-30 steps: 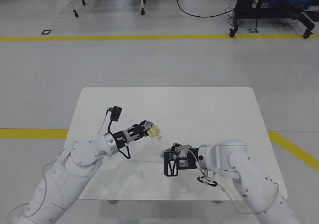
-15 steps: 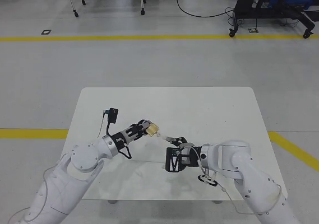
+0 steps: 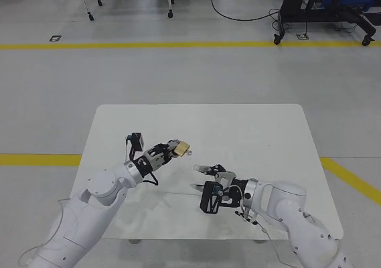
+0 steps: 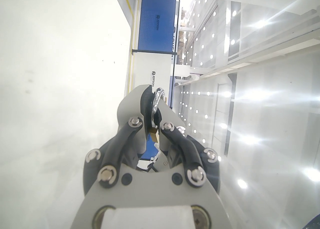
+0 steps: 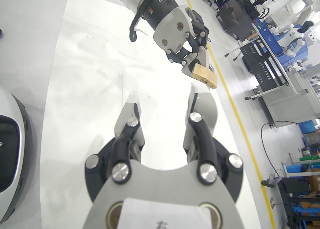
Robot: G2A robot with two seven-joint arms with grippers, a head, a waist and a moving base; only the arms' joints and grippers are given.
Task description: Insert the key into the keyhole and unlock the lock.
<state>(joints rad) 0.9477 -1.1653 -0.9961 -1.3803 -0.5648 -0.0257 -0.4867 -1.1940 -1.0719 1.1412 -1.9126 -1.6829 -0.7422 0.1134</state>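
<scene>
Lock (image 3: 185,147), brass, pinched between the closed fingers (image 4: 130,110) of left gripper (image 3: 176,149). Shackle end buried between the pads, brass body jutting out past the fingertips. Held up over white table (image 3: 264,130), keyhole face turned toward right gripper (image 5: 163,95). Fingers (image 5: 200,105) there spread wide, nothing between them. Lock just beyond one fingertip, near but not touching, off to one side of the gap.

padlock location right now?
Top view: the padlock is clamped in the left gripper over the table, and the right gripper faces it with jaws open, close by but not touching.
</scene>
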